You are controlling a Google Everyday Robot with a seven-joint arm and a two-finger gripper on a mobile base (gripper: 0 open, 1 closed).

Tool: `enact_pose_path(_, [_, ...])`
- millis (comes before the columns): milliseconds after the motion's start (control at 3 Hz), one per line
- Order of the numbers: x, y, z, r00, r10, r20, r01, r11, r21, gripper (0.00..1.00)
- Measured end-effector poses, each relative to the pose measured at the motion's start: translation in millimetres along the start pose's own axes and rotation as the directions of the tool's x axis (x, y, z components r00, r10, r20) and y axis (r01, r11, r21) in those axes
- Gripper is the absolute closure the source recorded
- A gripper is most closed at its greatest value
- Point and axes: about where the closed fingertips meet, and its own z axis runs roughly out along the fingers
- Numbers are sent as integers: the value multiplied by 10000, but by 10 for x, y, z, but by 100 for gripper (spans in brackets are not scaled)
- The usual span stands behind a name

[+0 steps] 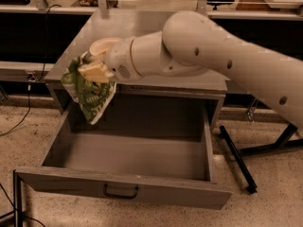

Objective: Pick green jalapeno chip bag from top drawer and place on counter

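The green jalapeno chip bag hangs crumpled from my gripper, which is shut on its upper part. The gripper holds the bag in the air at the counter's front left edge, above the left side of the open top drawer. The drawer is pulled out wide, its inside bare, its dark pull handle on the front. The grey counter lies behind the arm. My thick white arm reaches in from the right and covers much of the counter's front.
A cream bowl sits on the counter's left side, partly hidden behind my wrist. Black table legs stand on the speckled floor to the right of the drawer. Cables run along the floor at the left.
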Motion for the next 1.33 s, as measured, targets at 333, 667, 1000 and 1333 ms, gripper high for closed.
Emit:
enact_pose_path(333, [-456, -251, -513, 10000, -93, 8, 92, 9943, 1061, 100])
enact_pose_path(667, [-680, -339, -1125, 9999, -57, 149, 13, 9609, 2767, 100])
enact_pose_path(1000, [-701, -433, -1281, 9996, -120, 240, 34, 9432, 3323, 100])
enact_pose_path(1333, [-713, -447, -1300, 9999, -62, 147, 9, 9437, 3309, 100])
